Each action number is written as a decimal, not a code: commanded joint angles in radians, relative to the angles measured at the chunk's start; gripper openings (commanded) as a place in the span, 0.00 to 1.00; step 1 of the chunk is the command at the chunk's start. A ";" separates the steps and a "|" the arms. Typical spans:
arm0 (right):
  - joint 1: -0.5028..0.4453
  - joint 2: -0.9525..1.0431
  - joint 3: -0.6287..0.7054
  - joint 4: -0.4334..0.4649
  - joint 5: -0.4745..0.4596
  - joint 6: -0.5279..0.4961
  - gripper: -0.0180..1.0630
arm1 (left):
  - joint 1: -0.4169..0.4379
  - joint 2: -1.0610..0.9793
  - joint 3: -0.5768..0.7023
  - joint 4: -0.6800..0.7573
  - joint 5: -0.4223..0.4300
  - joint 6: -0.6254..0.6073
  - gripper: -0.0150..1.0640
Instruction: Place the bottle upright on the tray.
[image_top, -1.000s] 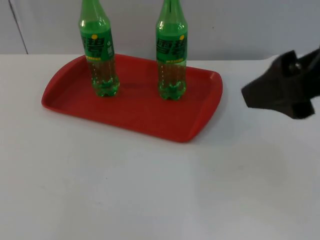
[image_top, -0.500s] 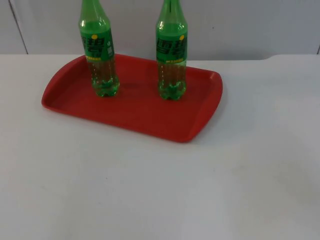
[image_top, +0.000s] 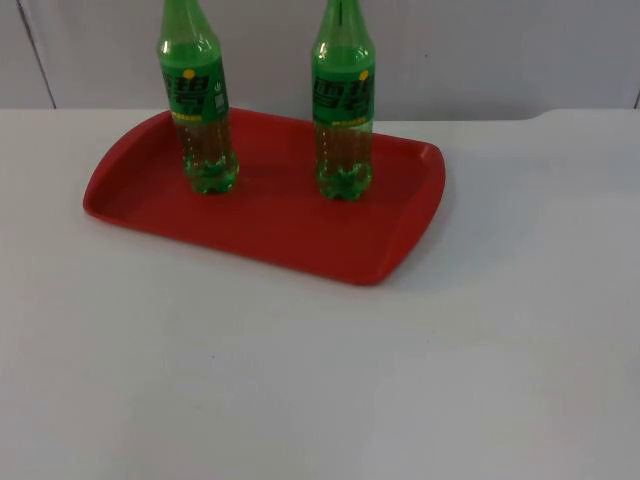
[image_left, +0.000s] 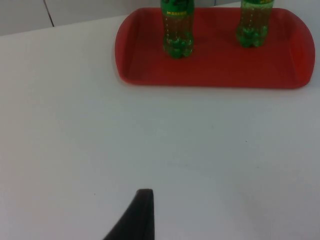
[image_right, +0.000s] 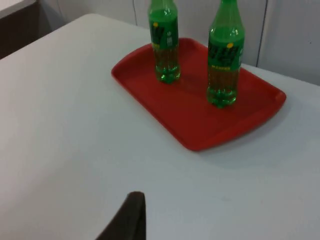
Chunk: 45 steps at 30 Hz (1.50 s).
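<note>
Standing upright on the red tray (image_top: 300, 235), both green soda bottles (image_top: 198, 105) (image_top: 343, 110) look placed; whether the left hand (image_left: 137, 220) or right hand (image_right: 130, 220) is open cannot be told from above the counter (image_top: 320, 380).

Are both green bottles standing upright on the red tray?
Yes. Left bottle and right bottle stand base-down, necks up, on the tray.
</note>
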 joint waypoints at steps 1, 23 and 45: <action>0.001 -0.037 0.003 0.003 0.053 -0.008 0.99 | -0.007 -0.004 0.005 0.001 -0.003 -0.006 0.99; -0.001 -0.352 0.025 0.002 0.285 -0.092 0.99 | -0.007 -0.004 0.005 0.004 -0.003 -0.007 0.99; -0.001 -0.352 0.050 -0.028 0.380 -0.061 0.99 | -0.007 -0.004 0.005 0.004 -0.003 -0.007 0.99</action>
